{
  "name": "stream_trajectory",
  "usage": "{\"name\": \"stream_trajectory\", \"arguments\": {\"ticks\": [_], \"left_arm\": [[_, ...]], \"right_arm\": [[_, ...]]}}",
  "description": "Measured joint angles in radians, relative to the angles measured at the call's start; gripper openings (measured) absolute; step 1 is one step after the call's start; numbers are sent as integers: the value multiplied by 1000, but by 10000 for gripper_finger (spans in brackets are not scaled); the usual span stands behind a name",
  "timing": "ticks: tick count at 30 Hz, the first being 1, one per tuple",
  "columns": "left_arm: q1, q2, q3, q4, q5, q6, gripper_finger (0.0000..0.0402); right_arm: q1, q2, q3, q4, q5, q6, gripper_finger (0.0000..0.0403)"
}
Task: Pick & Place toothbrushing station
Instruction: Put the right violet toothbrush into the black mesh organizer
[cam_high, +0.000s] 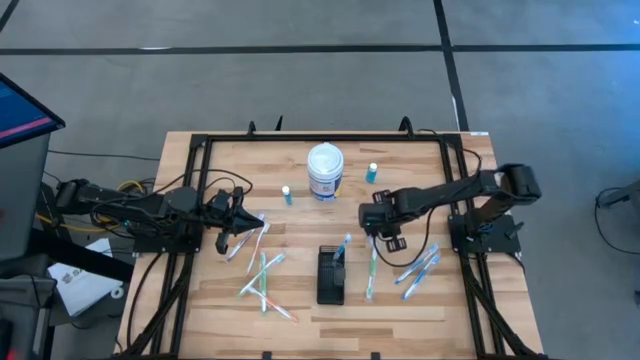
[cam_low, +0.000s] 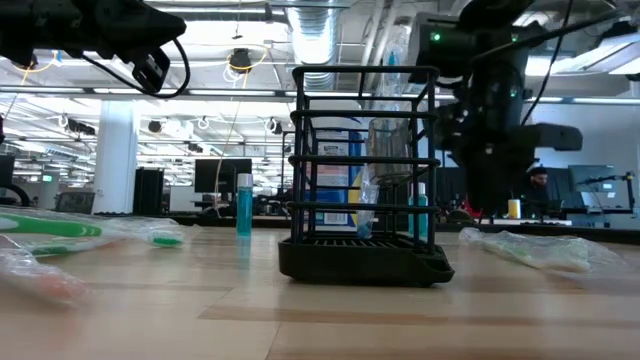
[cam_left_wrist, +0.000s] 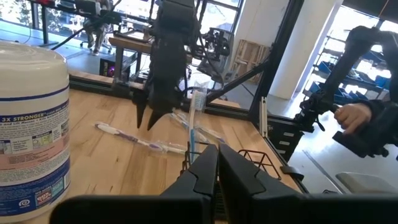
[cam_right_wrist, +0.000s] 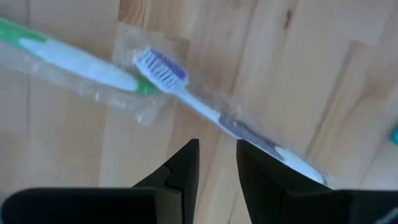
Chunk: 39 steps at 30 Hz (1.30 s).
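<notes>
Two grippers are waiting above the tabletop (cam_high: 300, 160). Right gripper (cam_high: 388, 237), mid-frame, is hanging partly open and empty over a wrapped toothbrush (cam_right_wrist: 205, 106). Left gripper (cam_high: 228, 243) is closed, empty. Black toothbrushing station (cam_high: 331, 275) is standing low centre. Next, I think, it is needing to drop and pinch.

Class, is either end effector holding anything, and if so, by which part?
Nothing is held. The left end effector is shut and empty; the right end effector hangs open above a purple-bristled toothbrush lying on the table.
</notes>
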Motion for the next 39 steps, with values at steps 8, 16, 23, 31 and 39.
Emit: {"name": "stream_trajectory", "arguments": {"ticks": [8, 16, 23, 31, 39], "left_arm": [[0, 16, 0, 2, 0, 0, 8], [0, 42, 0, 0, 0, 3, 8], [0, 43, 0, 3, 0, 3, 8], [0, 43, 0, 3, 0, 1, 8], [0, 42, 0, 3, 0, 1, 8]], "right_arm": [[18, 20, 0, 50, 13, -9, 98], [26, 24, 0, 55, 21, -41, 98], [39, 23, -1, 78, 19, -70, 98], [59, 22, -1, 82, 19, -101, 98], [59, 40, -2, 101, 18, -120, 98]]}}
